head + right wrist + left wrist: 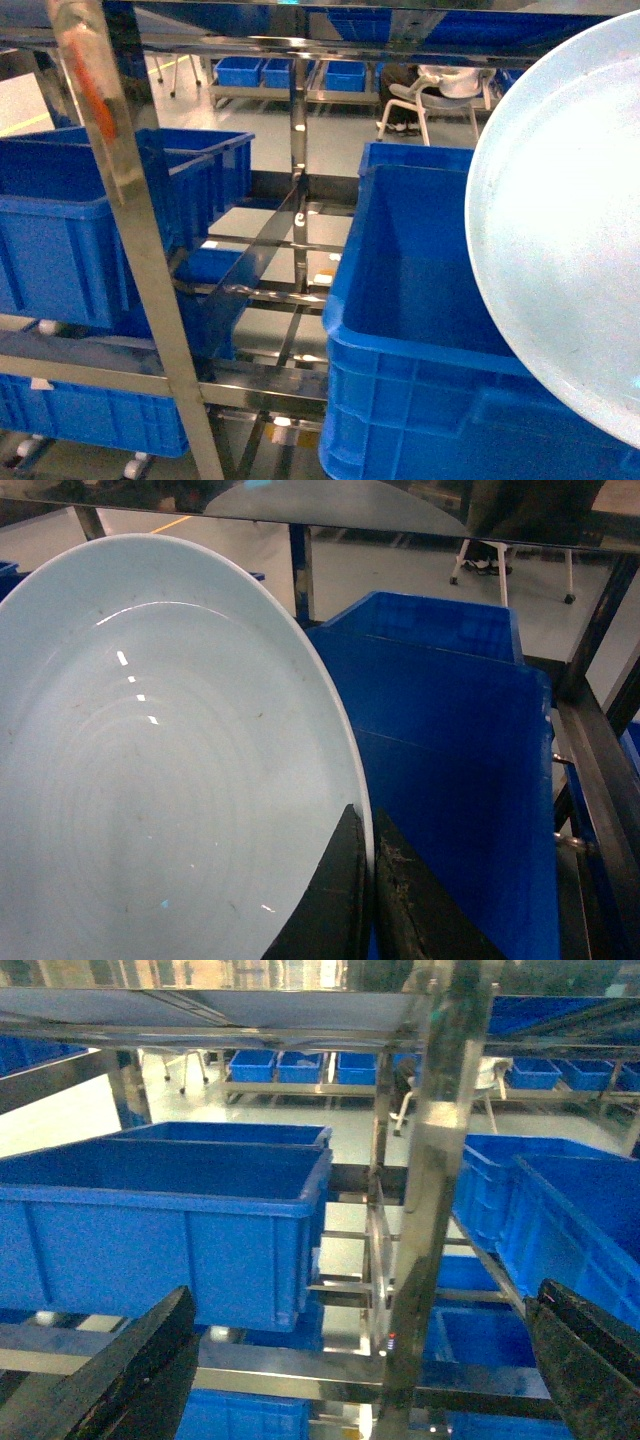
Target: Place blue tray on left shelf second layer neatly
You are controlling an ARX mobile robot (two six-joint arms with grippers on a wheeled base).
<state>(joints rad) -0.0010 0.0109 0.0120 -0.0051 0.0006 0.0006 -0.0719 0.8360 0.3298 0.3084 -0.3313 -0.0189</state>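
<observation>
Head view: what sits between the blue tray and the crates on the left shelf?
A large blue crate, a shiny steel upright and bare cross rails fill that gap between the blue tray and the left crates; nothing rests on the rails.

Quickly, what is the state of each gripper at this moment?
Left gripper: open, holding nothing; its fingers stand wide apart.
Right gripper: closed on the rim of the blue tray.
</observation>
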